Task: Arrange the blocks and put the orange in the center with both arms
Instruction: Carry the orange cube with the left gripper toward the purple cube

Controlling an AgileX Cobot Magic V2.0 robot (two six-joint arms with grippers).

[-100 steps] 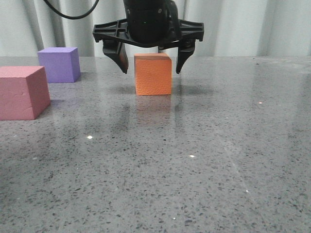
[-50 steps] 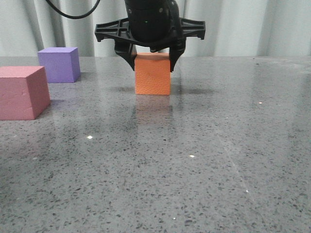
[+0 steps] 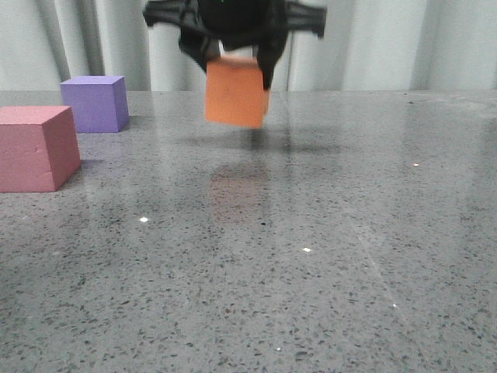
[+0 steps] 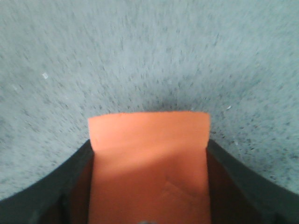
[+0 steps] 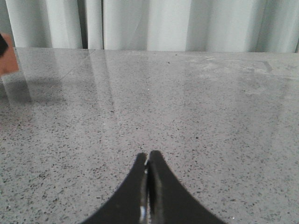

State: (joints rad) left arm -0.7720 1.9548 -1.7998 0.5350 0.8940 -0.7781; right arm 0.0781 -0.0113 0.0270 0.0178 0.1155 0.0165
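I've got the left gripper (image 3: 237, 66) at the top centre of the front view, jaws clamped on the orange cube (image 3: 235, 92). The cube hangs clear of the desk (image 3: 311, 256), slightly tilted, with its blurry reflection on the glossy surface below. Frame is motion-blurred around the gripper, so I can't make out fine finger detail there.

Left wrist view: orange cube (image 4: 149, 163) fills the lower middle of the frame, and a dark finger (image 4: 233, 177) presses against each of its 2 sides. Speckled grey desk (image 4: 149, 56) fills everything above it.

Pink cube (image 3: 35, 148) sits on the desk at the left edge of the front view, mid-height. Purple cube (image 3: 95, 102) is just above and right of it in frame, farther back, apart from it. Bare desk between those 2 and the orange cube.

Right gripper (image 5: 147, 161) shows only in its own wrist view, bottom centre, jaws closed tip to tip with nothing between them. It sits low over the desk (image 5: 196, 107). A sliver of the orange cube (image 5: 8, 58) shows at the far left edge of that frame. White curtain (image 5: 149, 23) runs across the top.
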